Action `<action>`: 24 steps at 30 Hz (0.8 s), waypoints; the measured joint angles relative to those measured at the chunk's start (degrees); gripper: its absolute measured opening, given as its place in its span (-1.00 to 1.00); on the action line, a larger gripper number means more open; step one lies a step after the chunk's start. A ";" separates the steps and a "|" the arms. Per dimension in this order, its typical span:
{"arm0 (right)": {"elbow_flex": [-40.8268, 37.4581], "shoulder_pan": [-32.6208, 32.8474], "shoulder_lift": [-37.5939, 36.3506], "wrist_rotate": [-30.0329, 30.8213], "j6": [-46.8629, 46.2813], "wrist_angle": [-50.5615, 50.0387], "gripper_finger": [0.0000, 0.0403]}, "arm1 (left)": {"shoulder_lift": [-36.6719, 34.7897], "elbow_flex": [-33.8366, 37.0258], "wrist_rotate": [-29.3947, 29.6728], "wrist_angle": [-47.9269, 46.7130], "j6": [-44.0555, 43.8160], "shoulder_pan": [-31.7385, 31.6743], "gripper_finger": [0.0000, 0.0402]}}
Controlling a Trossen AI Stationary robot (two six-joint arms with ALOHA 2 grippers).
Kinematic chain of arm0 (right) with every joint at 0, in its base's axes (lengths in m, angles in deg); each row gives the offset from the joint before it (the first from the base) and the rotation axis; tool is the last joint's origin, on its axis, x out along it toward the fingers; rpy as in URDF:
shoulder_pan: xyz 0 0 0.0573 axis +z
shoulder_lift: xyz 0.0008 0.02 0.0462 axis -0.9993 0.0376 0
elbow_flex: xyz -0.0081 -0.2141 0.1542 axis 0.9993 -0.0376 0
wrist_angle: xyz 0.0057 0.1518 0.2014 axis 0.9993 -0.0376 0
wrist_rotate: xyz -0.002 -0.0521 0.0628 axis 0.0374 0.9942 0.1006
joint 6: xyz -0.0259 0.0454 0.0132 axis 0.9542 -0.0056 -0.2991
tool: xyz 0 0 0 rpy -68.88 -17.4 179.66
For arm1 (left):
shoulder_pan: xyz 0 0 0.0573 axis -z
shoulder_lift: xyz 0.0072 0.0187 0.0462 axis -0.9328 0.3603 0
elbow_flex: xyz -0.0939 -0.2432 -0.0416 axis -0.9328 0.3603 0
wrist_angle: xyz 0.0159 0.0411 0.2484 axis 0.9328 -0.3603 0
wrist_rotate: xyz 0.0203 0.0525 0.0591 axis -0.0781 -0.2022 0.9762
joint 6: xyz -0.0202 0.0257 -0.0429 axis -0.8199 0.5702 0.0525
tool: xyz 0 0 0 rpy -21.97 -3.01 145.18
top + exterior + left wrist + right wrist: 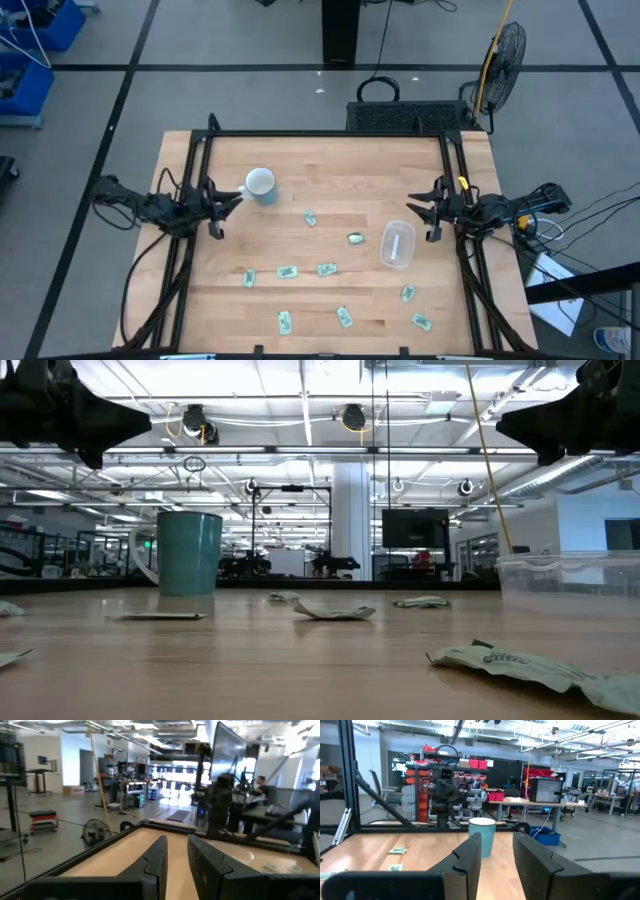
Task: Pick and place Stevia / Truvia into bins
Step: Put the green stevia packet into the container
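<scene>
Both claws are raised at the desk's side edges with fingers parted and empty: the left claw (228,205) by the mug (261,185), the right claw (420,208) near the clear bin (397,245). Stevia packets (325,269) lie scattered flat across the middle and toward the desk's near edge, none visibly in the bin. A sensible start is the packet (355,238) just beside the bin: descend straight, fingers straddling its short width, pinch firmly against the wood, lift clear before moving over the rim.

Overhead, table-level and two facing wrist views, all sharing the table (330,170).
</scene>
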 joint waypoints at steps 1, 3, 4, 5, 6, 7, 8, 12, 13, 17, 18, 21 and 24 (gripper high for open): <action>0.00 0.00 0.00 0.00 -1.55 0.01 -0.48 | 0.40 -0.76 -0.66 0.05 -0.54 -0.41 -0.61; 0.01 0.00 0.02 0.00 -4.84 -0.03 -0.48 | 1.36 -3.02 -4.26 -1.33 -1.00 -1.06 -0.61; 0.01 0.00 0.02 0.00 -6.04 -0.04 -0.48 | 2.34 -4.72 -6.68 -2.92 -1.27 -1.36 -0.61; -0.01 0.00 0.02 0.00 -6.77 0.00 -0.48 | 3.59 -6.72 -8.83 -5.01 -1.78 -1.57 -0.61; 0.01 0.00 0.02 0.02 -6.93 -0.02 -0.48 | 5.00 -8.86 -10.11 -7.54 -2.51 -1.80 -0.61; -0.01 -0.02 0.02 0.04 -6.55 0.00 -0.48 | 6.74 -11.21 -10.61 -10.29 -3.24 -1.99 -0.61; 0.01 -0.02 0.02 0.11 -5.59 0.04 -0.48 | 8.86 -13.67 -10.63 -13.16 -4.29 -2.13 -0.61; 0.00 -0.02 0.02 0.11 -3.70 0.02 -0.48 | 19.35 -21.86 -10.45 -23.20 -6.75 -2.86 -0.61; 0.01 -0.02 0.02 0.11 -3.70 0.02 -0.48 | 22.08 -23.13 -10.44 -24.31 -7.19 -2.98 -0.61; -0.01 -0.02 0.02 0.06 -3.70 -0.53 -0.48 | 32.67 -25.95 -14.54 -25.23 -9.87 -3.07 -0.61; 0.00 -0.02 0.02 0.04 -3.70 -0.76 -0.48 | 35.01 -26.34 -16.85 -25.36 -10.56 -3.07 -0.61; -0.01 -0.02 0.02 0.04 -2.70 -0.79 -0.48 | 41.18 -26.68 -22.65 -25.71 -13.79 -2.25 -0.61; -0.01 -0.02 0.02 0.04 1.06 -0.30 -0.48 | 45.83 -26.75 -29.54 -28.13 -15.90 -0.34 -0.61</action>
